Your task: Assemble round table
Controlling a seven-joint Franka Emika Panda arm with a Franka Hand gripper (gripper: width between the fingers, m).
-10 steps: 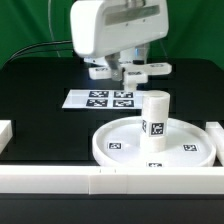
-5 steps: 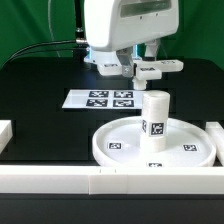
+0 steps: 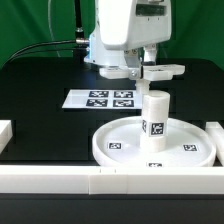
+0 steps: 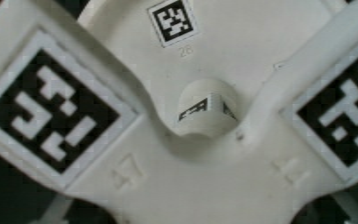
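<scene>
My gripper [image 3: 143, 70] is shut on the small cross-shaped piece [image 3: 152, 71] and holds it in the air, just above and slightly behind the short thick post [image 3: 153, 114]. The post stands upright in the middle of the large rimmed round disc [image 3: 120, 146], which lies on the black table near the front. In the wrist view the cross-shaped piece [image 4: 167, 160] fills the picture, with square tags on its arms and the post showing beyond it in the middle. My fingertips are hidden behind it there.
The marker board [image 3: 100, 98] lies flat on the table behind the disc. Long white border bars run along the front edge [image 3: 60, 181], at the exterior view's left [image 3: 5, 133] and at its right [image 3: 215, 135].
My gripper has moved toward the exterior view's right with the cross-shaped piece, from behind the marker board to over the post. The disc and post have not moved.
</scene>
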